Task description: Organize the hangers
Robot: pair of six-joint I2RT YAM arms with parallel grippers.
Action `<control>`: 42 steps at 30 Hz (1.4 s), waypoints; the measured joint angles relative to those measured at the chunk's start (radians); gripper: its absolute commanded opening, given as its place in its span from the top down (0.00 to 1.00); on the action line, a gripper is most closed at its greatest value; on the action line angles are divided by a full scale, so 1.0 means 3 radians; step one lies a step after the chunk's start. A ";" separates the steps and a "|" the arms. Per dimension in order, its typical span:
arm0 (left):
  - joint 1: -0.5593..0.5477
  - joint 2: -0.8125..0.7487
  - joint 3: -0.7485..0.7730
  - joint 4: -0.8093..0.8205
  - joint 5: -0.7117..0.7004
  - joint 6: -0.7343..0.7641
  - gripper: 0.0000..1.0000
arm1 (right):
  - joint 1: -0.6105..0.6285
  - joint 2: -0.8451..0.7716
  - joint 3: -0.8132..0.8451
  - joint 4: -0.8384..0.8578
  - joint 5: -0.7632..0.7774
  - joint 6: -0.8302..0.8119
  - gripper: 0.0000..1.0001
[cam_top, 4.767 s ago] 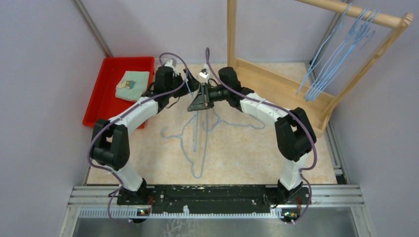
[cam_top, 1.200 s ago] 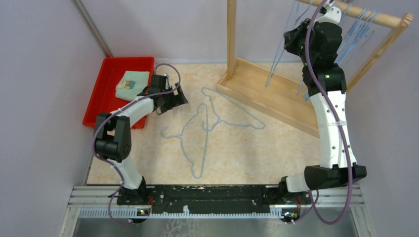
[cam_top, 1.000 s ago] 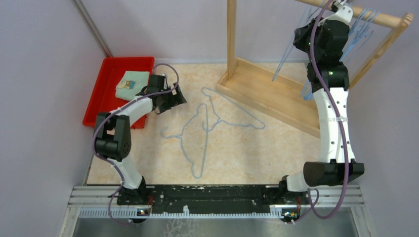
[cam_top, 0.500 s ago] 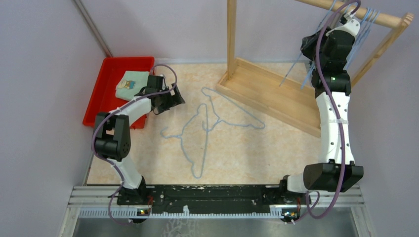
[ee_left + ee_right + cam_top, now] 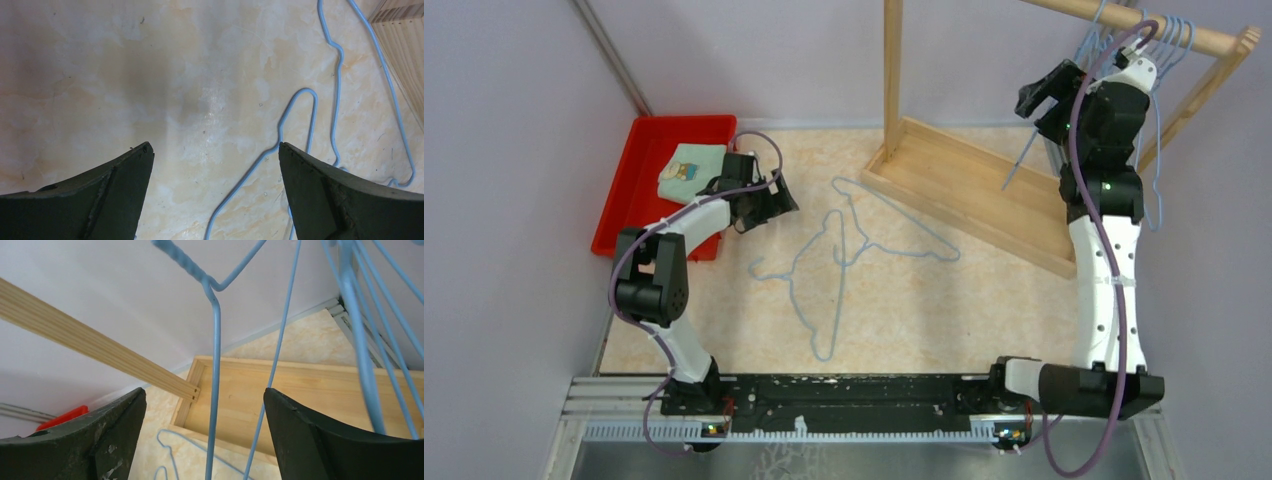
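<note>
Right hand (image 5: 1036, 100) has opened, hangers (image 5: 215, 340) just ahead, arm upstretched

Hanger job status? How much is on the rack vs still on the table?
Done: several light-blue wire hangers hang on the wooden rack's rail. In hand: nothing; the right tool is open beside them, a hanging wire passing between its jaws ungripped. Left: at least two overlapping hangers lie on the table, near the open left tool.

Right claw (image 5: 205, 392) held high, jaws apart; left claw (image 5: 215, 146) low, likewise.
</note>
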 measured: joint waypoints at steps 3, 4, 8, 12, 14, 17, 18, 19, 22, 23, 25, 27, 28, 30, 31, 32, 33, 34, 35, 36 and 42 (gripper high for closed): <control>0.0000 0.0000 0.0000 0.0031 0.0000 0.0008 0.00 | 0.0006 -0.0245 -0.0092 -0.0081 0.0006 -0.0039 0.12; 0.0000 0.0000 0.0000 0.0047 0.0000 0.0011 0.00 | 0.0024 -0.0337 -0.0117 -0.0109 0.0017 -0.0062 0.12; 0.0000 0.0000 0.0000 0.0107 0.0001 0.0023 0.00 | 0.0075 -0.0650 -0.0183 -0.0214 0.0079 -0.0174 0.12; 0.0000 0.0048 0.0024 0.0137 0.0018 0.0047 0.00 | 0.0102 -0.0978 -0.0200 -0.0364 0.0242 -0.0360 0.14; 0.0000 0.0100 0.0060 0.0150 0.0023 0.0058 0.00 | 0.0102 -0.1125 -0.0254 -0.0376 0.0345 -0.0448 0.19; 0.0000 0.0158 0.0108 0.0170 0.0032 0.0061 0.00 | 0.0102 -0.1316 -0.0393 -0.0389 0.0397 -0.0565 0.32; 0.0000 0.0173 0.0127 0.0175 0.0036 0.0061 0.00 | 0.0102 -0.1349 -0.0415 -0.0378 0.0355 -0.0595 0.37; 0.0000 0.0189 0.0146 0.0181 0.0039 0.0061 0.00 | 0.0102 -0.1356 -0.0421 -0.0360 0.0284 -0.0617 0.39; 0.0000 0.0229 0.0187 0.0205 0.0052 0.0061 0.00 | 0.0126 -0.1279 -0.0437 -0.0271 -0.0108 -0.0678 0.42; 0.0000 0.0239 0.0193 0.0211 0.0056 0.0060 0.00 | 0.0167 -0.1209 -0.0437 -0.0234 -0.0278 -0.0696 0.42; 0.0000 0.0254 0.0196 0.0224 0.0060 0.0060 0.00 | 0.0341 -0.1049 -0.0435 -0.0175 -0.0500 -0.0758 0.42; 0.0000 0.0263 0.0195 0.0225 0.0060 0.0060 0.00 | 0.0613 -0.0855 -0.0425 -0.0169 -0.0628 -0.0852 0.41; 0.0000 0.0266 0.0196 0.0228 0.0060 0.0060 0.00 | 0.0806 -0.0730 -0.0387 -0.0214 -0.0650 -0.0918 0.40; 0.0000 0.0270 0.0195 0.0240 0.0058 0.0061 0.00 | 0.1175 -0.0436 -0.0282 -0.0291 -0.0670 -0.1053 0.40; 0.0000 0.0270 0.0195 0.0240 0.0058 0.0061 0.00 | 0.1347 -0.0276 -0.0243 -0.0313 -0.0682 -0.1115 0.40; 0.0000 0.0270 0.0195 0.0247 0.0057 0.0060 0.00 | 0.1489 -0.0130 -0.0231 -0.0331 -0.0713 -0.1171 0.40; 0.0000 0.0270 0.0195 0.0251 0.0057 0.0060 0.00 | 0.1578 -0.0015 -0.0235 -0.0362 -0.0750 -0.1203 0.40; 0.0000 0.0270 0.0191 0.0258 0.0056 0.0060 0.00 | 0.1643 0.0089 -0.0245 -0.0387 -0.0820 -0.1227 0.40; 0.0000 0.0270 0.0182 0.0267 0.0056 0.0060 0.00 | 0.1694 0.0197 -0.0278 -0.0375 -0.0904 -0.1245 0.40; 0.0000 0.0270 0.0168 0.0277 0.0056 0.0060 0.00 | 0.1709 0.0270 -0.0326 -0.0362 -0.0960 -0.1261 0.40; 0.0010 0.0195 -0.0085 0.0324 0.0065 0.0017 0.00 | 0.1709 0.0785 -0.0482 -0.0430 -0.1162 -0.1523 0.43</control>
